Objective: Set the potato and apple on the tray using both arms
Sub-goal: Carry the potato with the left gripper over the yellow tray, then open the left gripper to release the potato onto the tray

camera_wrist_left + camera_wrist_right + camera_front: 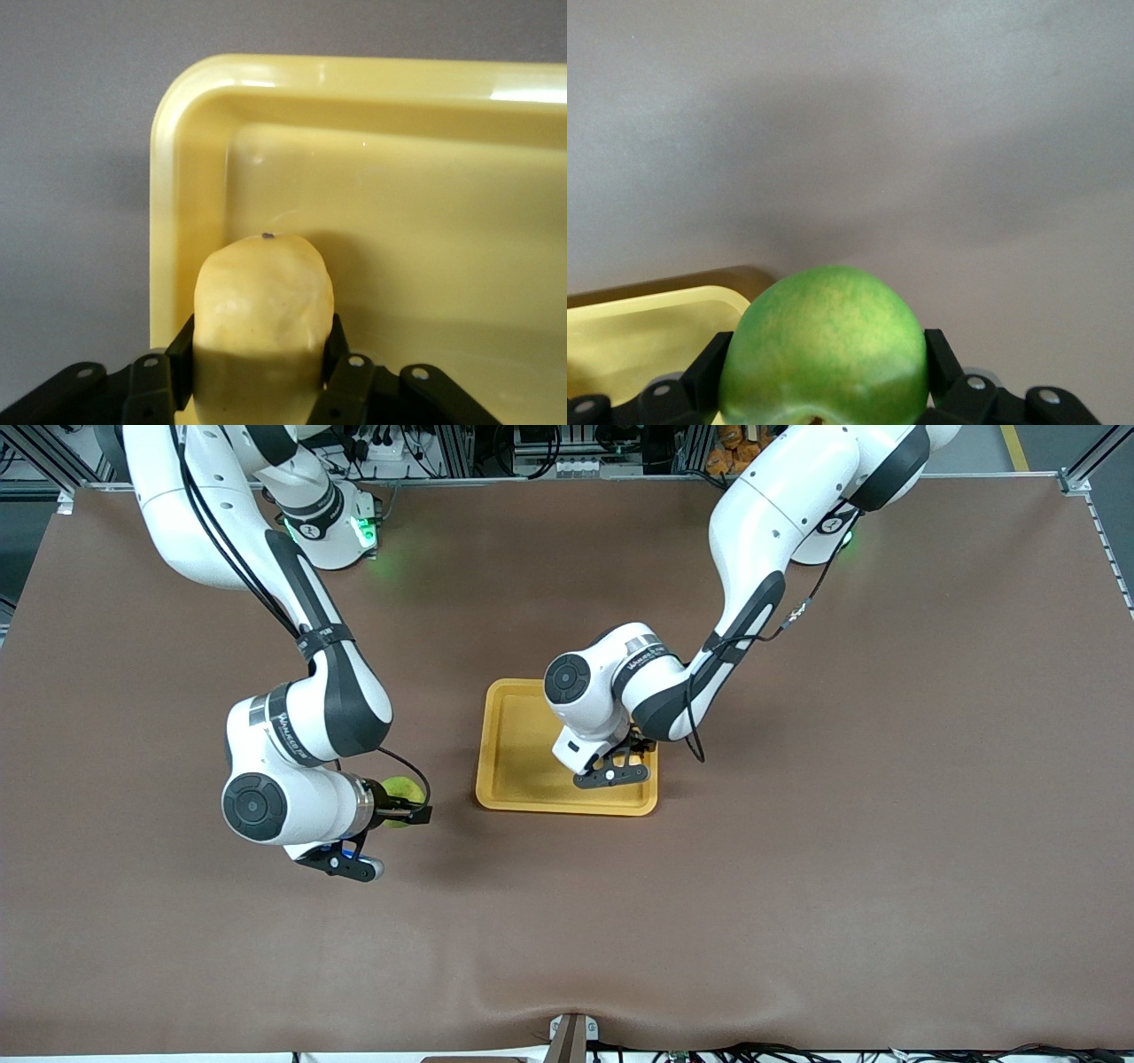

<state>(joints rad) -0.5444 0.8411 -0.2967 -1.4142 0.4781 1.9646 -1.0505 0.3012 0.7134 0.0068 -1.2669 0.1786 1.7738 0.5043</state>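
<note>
Two arms are busy over the brown table [797, 886], each with something in its grip. Coming from its base at the table's top edge, the left arm bends down over the tray [505, 753], and the left gripper [620, 766] hangs above the tray's corner that lies nearest the front camera, at the left arm's end. Its fingers [345, 372] are clamped together on the potato [264, 328]; in the left wrist view the pale yellow, lumpy potato sits squeezed between the two black fingers, with the tray's floor and a rounded corner of its raised rim showing below it. I cannot tell whether the potato touches the tray floor or hangs just above it. From the front the potato itself is hidden under the wrist. The tray, yellow-orange and shallow, lies near the middle of the table, its long sides running from left to right in the front view. The right arm reaches down toward its own end of the table, and the right gripper [409, 808] is over bare brown table just beside the tray, outside the rim. Its fingers [943, 359] are closed on the apple [400, 790], bright green and round, pinched on both sides; a brownish dimple shows at its lower edge in the right wrist view. In that same view a corner of the tray appears near the apple, with plain table surface filling the rest.
</note>
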